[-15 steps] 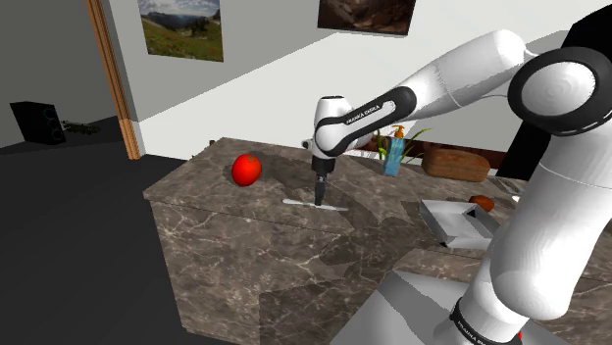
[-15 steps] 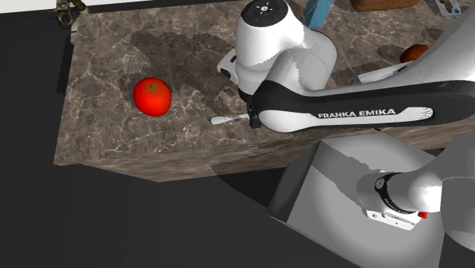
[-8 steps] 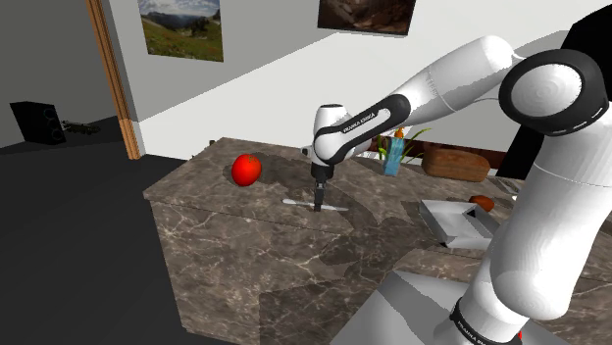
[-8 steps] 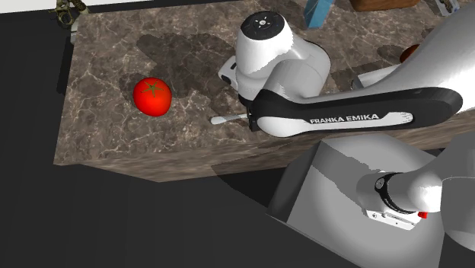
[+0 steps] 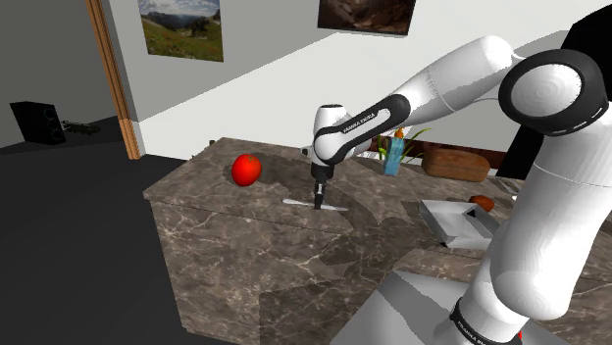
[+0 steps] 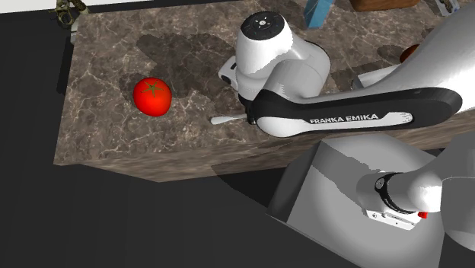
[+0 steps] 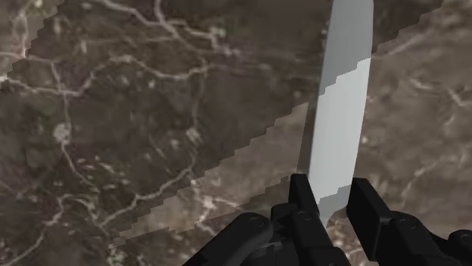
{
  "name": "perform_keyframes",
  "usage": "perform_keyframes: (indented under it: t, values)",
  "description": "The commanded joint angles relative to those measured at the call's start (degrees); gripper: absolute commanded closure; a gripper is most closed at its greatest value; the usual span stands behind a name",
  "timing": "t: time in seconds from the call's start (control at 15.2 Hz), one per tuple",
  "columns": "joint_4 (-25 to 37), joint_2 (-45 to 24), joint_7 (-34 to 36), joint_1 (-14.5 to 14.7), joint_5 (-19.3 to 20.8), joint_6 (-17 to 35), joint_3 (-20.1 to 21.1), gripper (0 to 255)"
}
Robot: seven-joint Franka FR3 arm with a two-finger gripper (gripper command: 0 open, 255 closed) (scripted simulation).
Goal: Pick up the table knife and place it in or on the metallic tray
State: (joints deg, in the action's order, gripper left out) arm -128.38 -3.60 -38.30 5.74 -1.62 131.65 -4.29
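Shoulder view: oblique from beside stand (image 5: 397,309), farther. Second exterior: steep overhead, nearer. Wrist: close-up. All share table (image 5: 245,240).

Arm (image 5: 432,83) stretched lower, jaws sunk down around the table knife (image 7: 338,128)

A dark marble counter (image 5: 245,235) bears a red tomato (image 5: 246,169); a pale knife (image 5: 294,202) lies flat nearby. A grey tray (image 5: 446,221) sits well apart.
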Motion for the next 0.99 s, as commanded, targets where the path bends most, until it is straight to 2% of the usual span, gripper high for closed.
perform_keyframes:
  t: [0.0,0.33,0.92]
  values:
    - [0.0,0.0,0.0,0.0,0.0,0.0,0.0,255]
    - [0.0,-0.01,0.0,0.0,0.0,0.01,0.0,255]
    - [2.98,3.78,0.42,0.02,0.49,-6.74,-0.02,255]
